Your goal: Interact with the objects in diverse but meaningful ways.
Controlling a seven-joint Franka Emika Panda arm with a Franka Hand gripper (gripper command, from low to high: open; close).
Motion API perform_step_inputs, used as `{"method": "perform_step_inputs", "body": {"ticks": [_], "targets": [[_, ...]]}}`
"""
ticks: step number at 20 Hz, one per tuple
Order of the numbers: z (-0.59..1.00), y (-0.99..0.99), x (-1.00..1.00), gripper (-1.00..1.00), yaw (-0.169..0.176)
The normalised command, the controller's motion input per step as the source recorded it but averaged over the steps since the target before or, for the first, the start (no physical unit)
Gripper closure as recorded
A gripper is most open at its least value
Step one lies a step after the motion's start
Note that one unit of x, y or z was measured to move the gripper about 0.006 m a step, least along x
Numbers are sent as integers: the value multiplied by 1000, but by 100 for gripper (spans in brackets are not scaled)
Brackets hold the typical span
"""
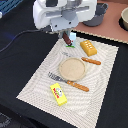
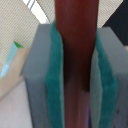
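My gripper [image 1: 66,38] hangs over the far edge of the woven mat [image 1: 37,82], shut on a dark red cylindrical toy [image 1: 67,40]. In the wrist view the toy [image 2: 75,55] stands upright between the teal pads [image 2: 54,80] of the gripper [image 2: 75,85]. A white carton with green-blue sides [image 2: 12,55] peeks out beside the fingers. On the mat lie an orange-yellow ridged block [image 1: 88,47] and a bright yellow box [image 1: 59,95].
A tan plate [image 1: 72,69] sits mid-mat, with an orange-handled utensil in front of it. A grey pot [image 1: 97,14] and a bowl [image 1: 124,18] stand at the back, toward the exterior view's right. A cable [image 1: 15,42] crosses the dark table.
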Motion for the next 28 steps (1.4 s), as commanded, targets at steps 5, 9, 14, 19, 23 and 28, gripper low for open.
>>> {"method": "perform_step_inputs", "body": {"ticks": [5,9,14,19,23,28], "targets": [[-280,0,-633,100,18],[-251,0,-549,100,13],[-193,-60,-386,100,3],[-342,-273,-369,100,3],[-484,-351,-431,100,0],[-499,-297,-441,100,0]]}}
